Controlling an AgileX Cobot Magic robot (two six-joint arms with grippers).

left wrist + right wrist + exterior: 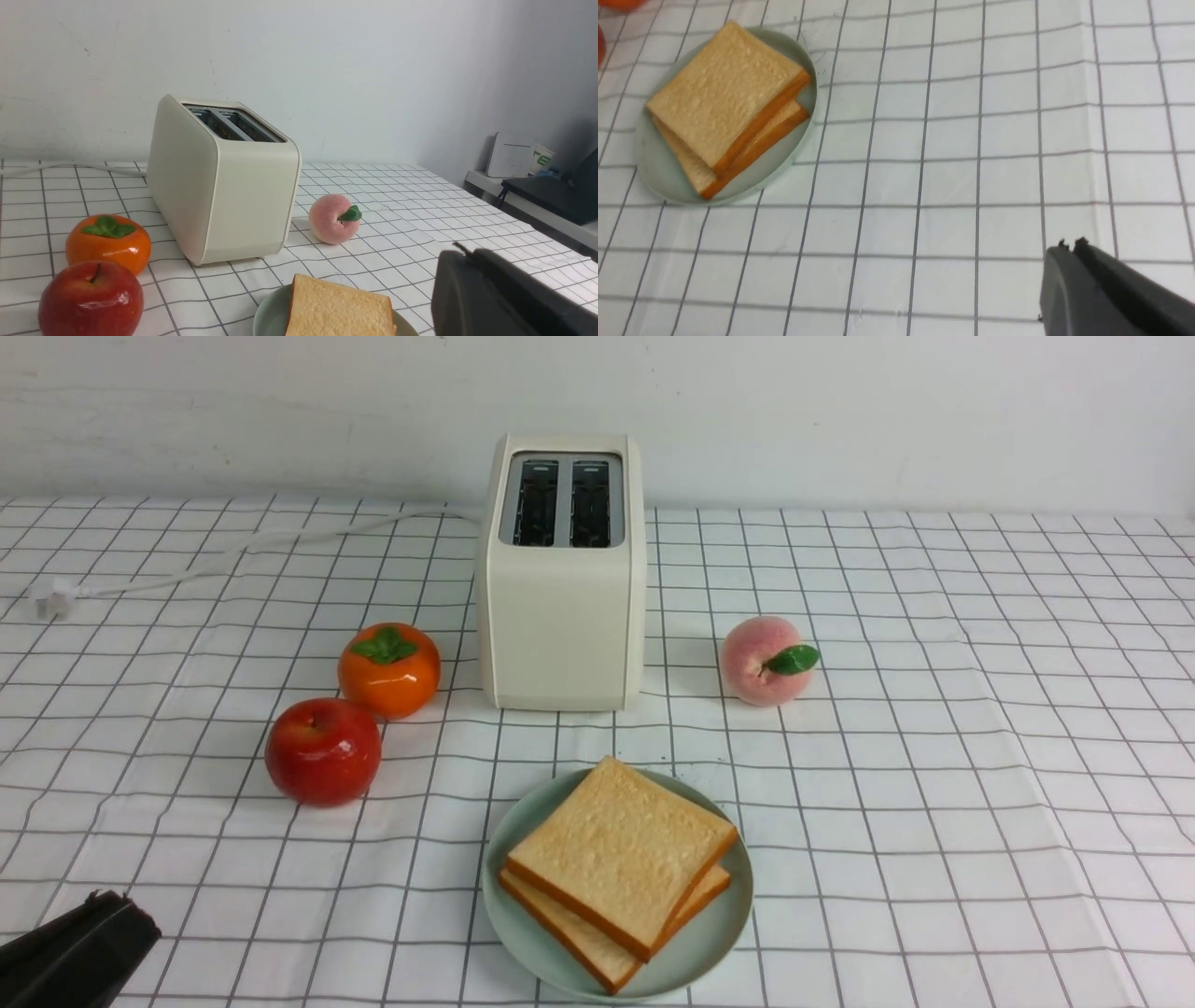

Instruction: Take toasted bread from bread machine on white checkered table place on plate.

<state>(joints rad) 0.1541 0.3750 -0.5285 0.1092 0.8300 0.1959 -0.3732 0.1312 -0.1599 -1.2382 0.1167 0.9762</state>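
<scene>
Two slices of toasted bread [624, 851] stacked flat on the plate [523, 933], top one turned a bit so the bottom one peeks out. Plate sitting on the white checkered table [980, 756], just in front of the bread machine [560, 616]. Both slots bare on top. White cord [233, 555] trailing off to the left. Orange persimmon [389, 669] and red apple [323, 750] touching, left of the bread machine. Pink peach [766, 660] on the right. Left gripper [93, 919] low in the near left corner, fingers pressed together, holding nothing. Right gripper [1069, 261] above bare cloth, well apart from the plate, fingers together too, holding nothing.
</scene>
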